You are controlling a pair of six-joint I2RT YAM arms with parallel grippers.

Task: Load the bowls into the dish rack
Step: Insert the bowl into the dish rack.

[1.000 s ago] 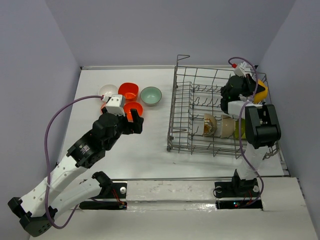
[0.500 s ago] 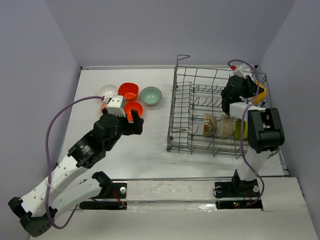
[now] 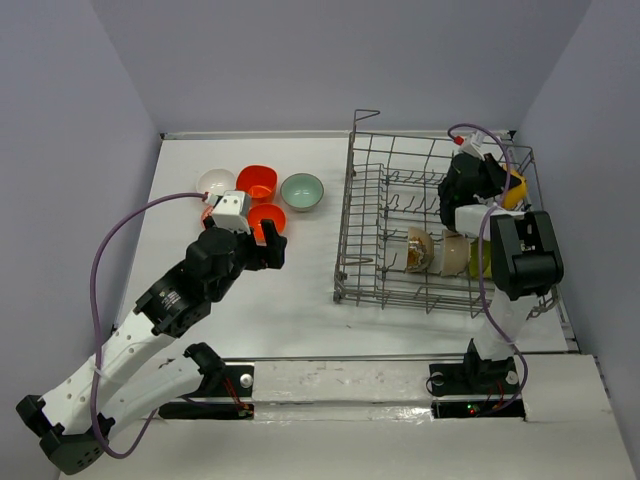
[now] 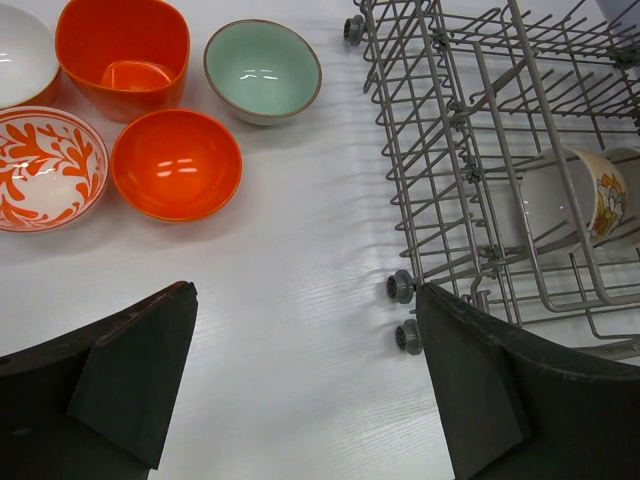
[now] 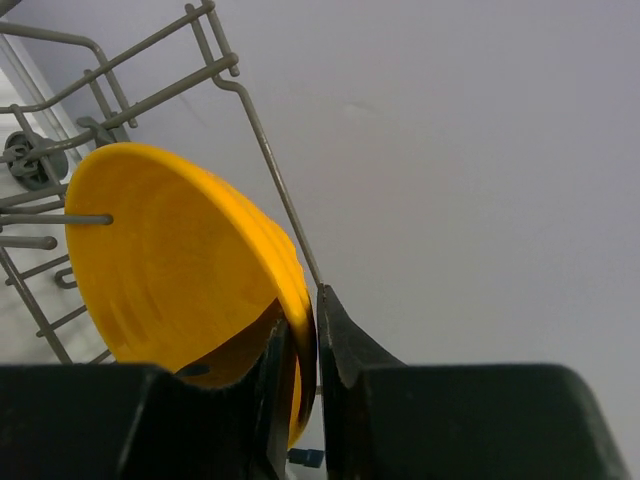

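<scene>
The yellow bowl stands on edge among the wires at the far right end of the rack, at the upper right of the top view. The right gripper is narrow, with a finger on each side of the bowl's rim. It seems to pinch the rim, though the close view leaves that unsure.

Lower in the rack, three more bowls stand on edge in a row: a floral bowl, a cream bowl and a green bowl.

Five bowls sit upright on the table at the upper left of the left wrist view. They are a white bowl, a red bowl, a teal bowl, a patterned bowl and an orange bowl.

The left gripper is spread wide and holds nothing. It sits above bare table between the orange bowl and the rack's near corner.
</scene>
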